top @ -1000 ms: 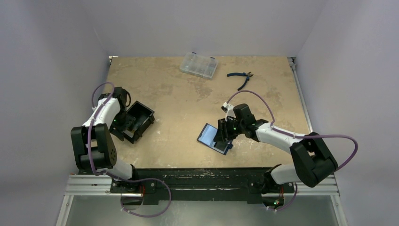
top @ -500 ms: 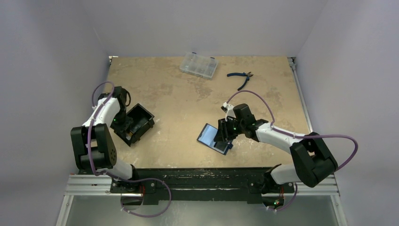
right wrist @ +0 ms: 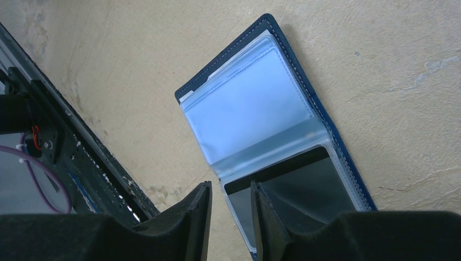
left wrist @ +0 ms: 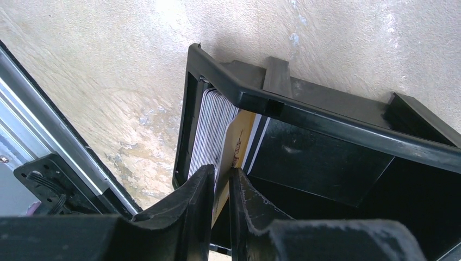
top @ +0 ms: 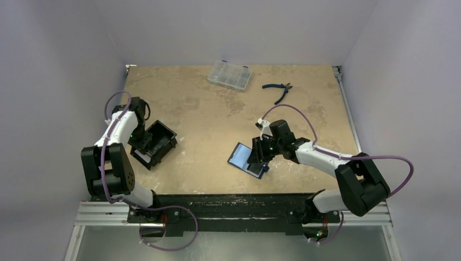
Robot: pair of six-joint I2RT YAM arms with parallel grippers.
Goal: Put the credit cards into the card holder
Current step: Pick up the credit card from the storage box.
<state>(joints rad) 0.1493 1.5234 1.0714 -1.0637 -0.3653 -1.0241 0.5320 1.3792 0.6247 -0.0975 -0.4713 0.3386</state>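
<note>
From above, the bench (top: 217,109) carried a black open-topped box (top: 166,136) close to its left edge, nearer the front than the back, with the left gripper (top: 145,142) reaching into it from the left. The card holder (top: 239,155) lay spread open and flat near the front edge, a little right of the middle, and the right gripper (top: 260,159) stood over its right half. A clear compartment case (top: 229,74) sat by the back edge, and blue-handled pliers (top: 278,89) lay to its right, toward the back right corner. In the left wrist view, the credit cards (left wrist: 209,128) stood on edge in a whitish-grey stack against one end wall of the box (left wrist: 326,117). Just beside the stack, a cream-faced card (left wrist: 237,144) ran down between the black fingers (left wrist: 190,206), which were drawing in on it but had not yet clenched it. In the right wrist view, the card holder (right wrist: 255,103) showed its navy stitched border, a pale clear sleeve on the farther leaf and a dark pocket on the nearer one. The right fingers (right wrist: 274,217) stood a narrow gap apart over the near corner of that pocket. Whether they pinched the sleeve or merely hung around it could not be told.
</note>
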